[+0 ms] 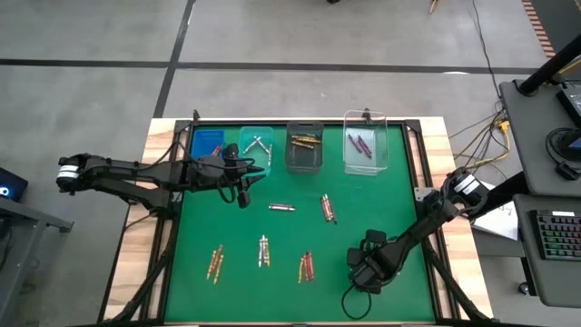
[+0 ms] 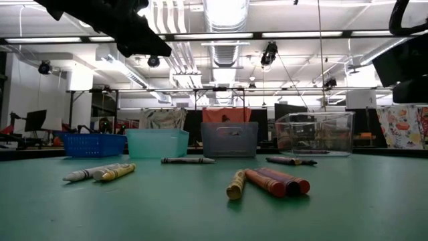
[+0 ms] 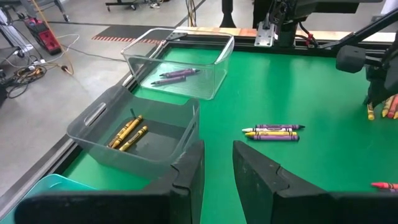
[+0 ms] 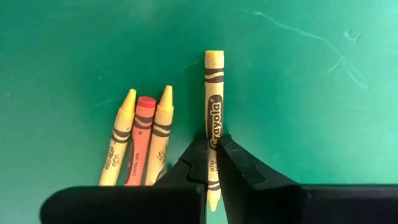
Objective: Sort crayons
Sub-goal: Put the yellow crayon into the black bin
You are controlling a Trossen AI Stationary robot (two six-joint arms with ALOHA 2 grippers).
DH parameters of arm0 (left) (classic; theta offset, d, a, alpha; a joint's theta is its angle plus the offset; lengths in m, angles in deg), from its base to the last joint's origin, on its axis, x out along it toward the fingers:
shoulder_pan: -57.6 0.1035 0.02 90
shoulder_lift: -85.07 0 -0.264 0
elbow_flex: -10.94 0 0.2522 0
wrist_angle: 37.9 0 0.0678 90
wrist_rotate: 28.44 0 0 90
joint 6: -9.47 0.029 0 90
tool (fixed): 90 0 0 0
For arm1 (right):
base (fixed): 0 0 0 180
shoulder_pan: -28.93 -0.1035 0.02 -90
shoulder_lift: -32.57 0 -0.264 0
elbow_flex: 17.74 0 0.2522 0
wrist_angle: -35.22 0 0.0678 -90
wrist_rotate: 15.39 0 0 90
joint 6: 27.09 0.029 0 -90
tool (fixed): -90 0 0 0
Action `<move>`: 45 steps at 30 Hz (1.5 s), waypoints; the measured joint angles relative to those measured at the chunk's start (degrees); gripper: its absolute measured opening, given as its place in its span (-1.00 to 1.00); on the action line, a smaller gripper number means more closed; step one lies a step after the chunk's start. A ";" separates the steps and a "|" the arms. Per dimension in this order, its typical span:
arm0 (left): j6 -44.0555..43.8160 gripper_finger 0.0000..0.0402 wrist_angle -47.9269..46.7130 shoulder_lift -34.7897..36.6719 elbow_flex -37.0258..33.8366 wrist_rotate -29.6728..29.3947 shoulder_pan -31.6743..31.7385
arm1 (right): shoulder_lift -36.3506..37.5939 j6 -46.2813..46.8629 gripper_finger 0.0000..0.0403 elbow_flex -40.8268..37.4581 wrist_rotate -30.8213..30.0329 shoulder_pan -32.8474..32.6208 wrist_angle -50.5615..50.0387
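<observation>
Green table mat [image 1: 290,236]: matt, faintly scuffed. Table edge [image 1: 136,236]: pale bare wood. Clear bin [image 3: 180,59]: glossy see-through plastic; grey bin [image 3: 134,134]: translucent, smooth plastic. Crayons [image 4: 140,140]: paper-wrapped, waxy tips. Right gripper [image 4: 211,152] fingers: matt black plastic, clamped on gold crayon [image 4: 213,118].

Looking straight down, we see a green mat [image 1: 300,218] with four bins along its far edge: a blue bin [image 1: 207,142], a teal bin [image 1: 257,145], a grey bin [image 1: 305,145] holding gold crayons [image 1: 305,142], and a clear bin [image 1: 366,143] holding purple crayons [image 1: 361,143]. Loose crayon clusters [image 1: 263,252] lie on the mat nearer than the bins. The left gripper [image 1: 243,193] sits just in front of the teal bin. The right gripper [image 1: 360,270] is at the mat's near right part, well apart from the bins.
</observation>
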 joint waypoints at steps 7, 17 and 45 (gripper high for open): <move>0.00 -0.67 0.46 0.00 0.00 0.00 -0.02 | 3.72 -0.03 -0.94 1.46 -0.99 2.80 -0.52; 0.00 -0.67 0.91 0.02 0.00 0.00 0.00 | 8.00 -11.61 -0.94 7.03 -6.24 13.97 0.72; 5.07 -0.67 1.09 7.63 0.00 -0.06 -0.01 | -7.29 -60.19 -0.94 36.36 -6.46 51.57 5.43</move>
